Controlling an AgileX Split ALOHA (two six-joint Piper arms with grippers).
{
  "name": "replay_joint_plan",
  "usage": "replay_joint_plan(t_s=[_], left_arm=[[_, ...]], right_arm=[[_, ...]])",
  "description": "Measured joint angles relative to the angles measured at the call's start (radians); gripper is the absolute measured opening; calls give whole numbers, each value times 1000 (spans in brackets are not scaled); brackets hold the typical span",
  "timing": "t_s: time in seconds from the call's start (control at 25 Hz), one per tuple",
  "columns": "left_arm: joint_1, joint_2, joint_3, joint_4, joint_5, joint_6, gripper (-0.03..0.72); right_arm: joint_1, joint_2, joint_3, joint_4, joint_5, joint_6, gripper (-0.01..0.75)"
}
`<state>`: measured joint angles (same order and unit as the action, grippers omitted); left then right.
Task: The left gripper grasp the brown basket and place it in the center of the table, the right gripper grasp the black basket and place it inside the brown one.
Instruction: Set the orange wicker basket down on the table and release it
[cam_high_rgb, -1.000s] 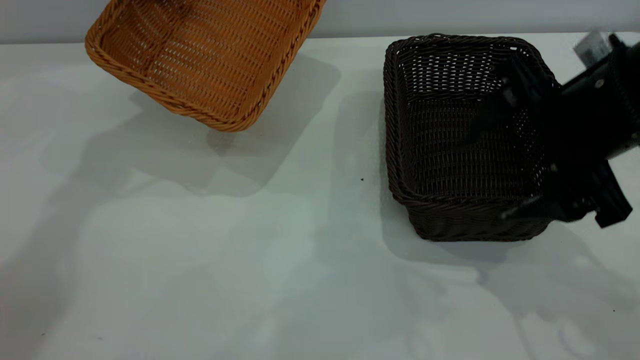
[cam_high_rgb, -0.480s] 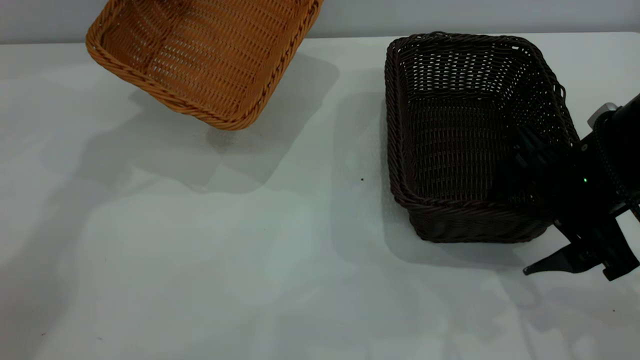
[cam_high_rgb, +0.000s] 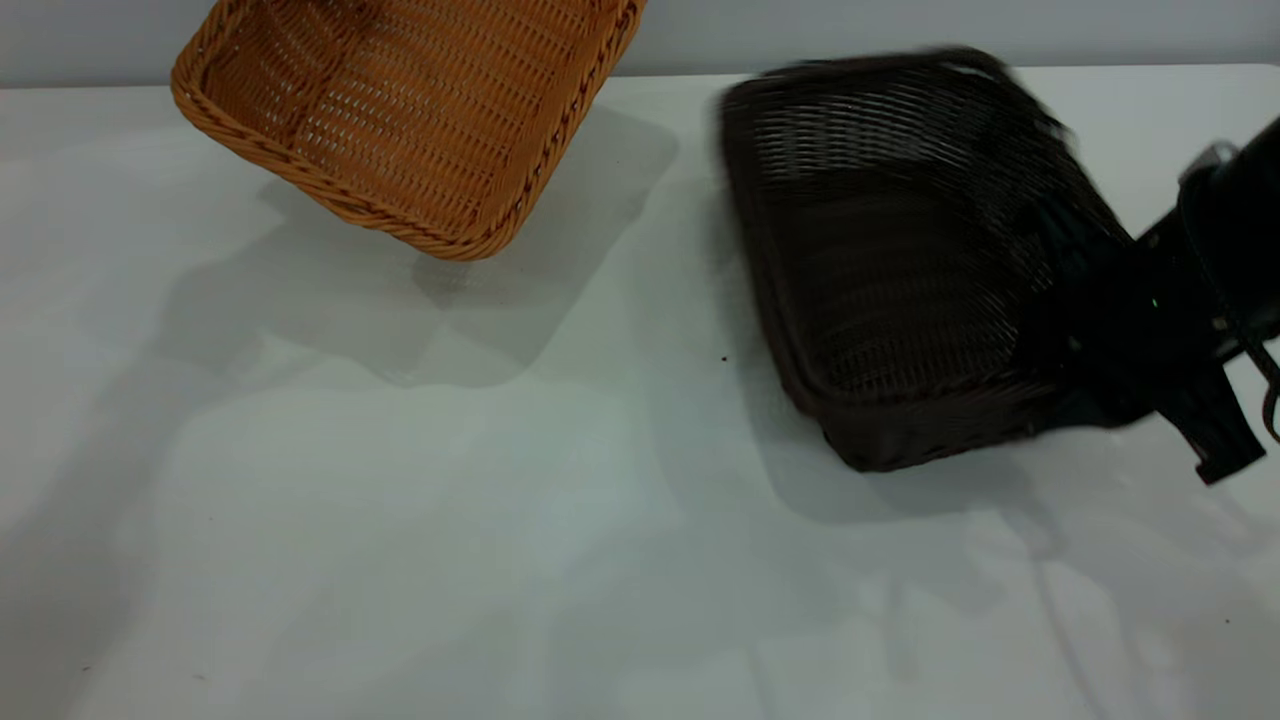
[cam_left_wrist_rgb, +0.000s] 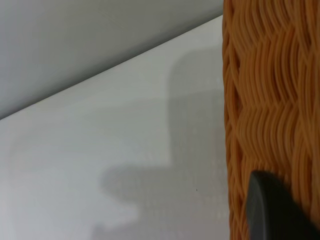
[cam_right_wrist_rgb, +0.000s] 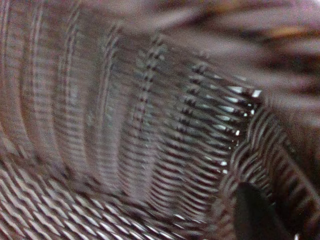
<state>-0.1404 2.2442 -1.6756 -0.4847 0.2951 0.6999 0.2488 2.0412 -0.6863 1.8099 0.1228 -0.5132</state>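
The black basket (cam_high_rgb: 900, 260) is tilted, its far end raised off the table (cam_high_rgb: 400, 500) and its near corner low, smeared with motion. The right gripper (cam_high_rgb: 1090, 350) sits at the basket's right wall, apparently clamped on the rim there; the right wrist view shows dark weave filling the frame with one finger (cam_right_wrist_rgb: 257, 217) pressed against the braided edge, which fits a grip on that wall. A hold at one side would explain why the basket hangs crooked, not level.

The brown basket (cam_high_rgb: 410, 110) is well away from that gripper, at the far left of the table, tipped up and casting a wide shadow below, so it seems to be held in the air. The left gripper (cam_left_wrist_rgb: 272, 210) lies against its outer woven wall (cam_left_wrist_rgb: 270, 100); its fingers pinch the wall.

By my judgement the brown basket is not yet at the centre, so the black one has nowhere to go yet.
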Motion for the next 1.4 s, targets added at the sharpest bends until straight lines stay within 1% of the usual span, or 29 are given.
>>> replay_joint_plan(t_s=[0.04, 0.08, 0.2, 0.32, 0.44, 0.6, 0.68, 0.76, 0.84, 0.96, 1.04, 1.08, 1.2, 1.28, 1.4], left_arm=[[0, 0, 0, 0, 0, 2, 81], [0, 0, 0, 0, 0, 6, 81], [0, 0, 0, 1, 1, 21, 81], [0, -2, 0, 1, 7, 25, 81], [0, -20, 0, 1, 30, 48, 81], [1, -66, 0, 1, 92, 106, 81], [1, -78, 0, 1, 145, 149, 81], [1, -79, 0, 4, 232, 208, 81], [1, -78, 0, 10, 327, 276, 81], [-9, -78, 0, 15, 468, 437, 81], [-35, -76, 0, 23, 531, 528, 81], [-55, -73, 0, 25, 542, 558, 81], [-130, -50, 0, 26, 528, 587, 81], [-196, -23, 0, 27, 518, 596, 81], [-291, 25, 0, 69, 506, 631, 81]], right_arm=[[0, 0, -7, 1, -1, -24, 106], [0, 0, -12, -1, -4, -62, 85], [1, 0, -18, -12, -27, -171, 81], [-6, 0, -30, -11, -78, -209, 81], [-51, -1, -50, -47, -93, -261, 81], [-172, -32, -90, -129, -62, -366, 81], [-252, -63, -113, -179, -27, -430, 81], [-329, -97, -135, -225, 21, -470, 81], [-415, -127, -156, -262, 99, -486, 81], [-527, -141, -184, -328, 214, -488, 81], [-582, -141, -197, -377, 268, -488, 81], [-607, -141, -204, -399, 289, -488, 81], [-661, -141, -215, -449, 338, -491, 81], [-685, -141, -218, -458, 362, -491, 81], [-695, -141, -219, -468, 381, -491, 81]])
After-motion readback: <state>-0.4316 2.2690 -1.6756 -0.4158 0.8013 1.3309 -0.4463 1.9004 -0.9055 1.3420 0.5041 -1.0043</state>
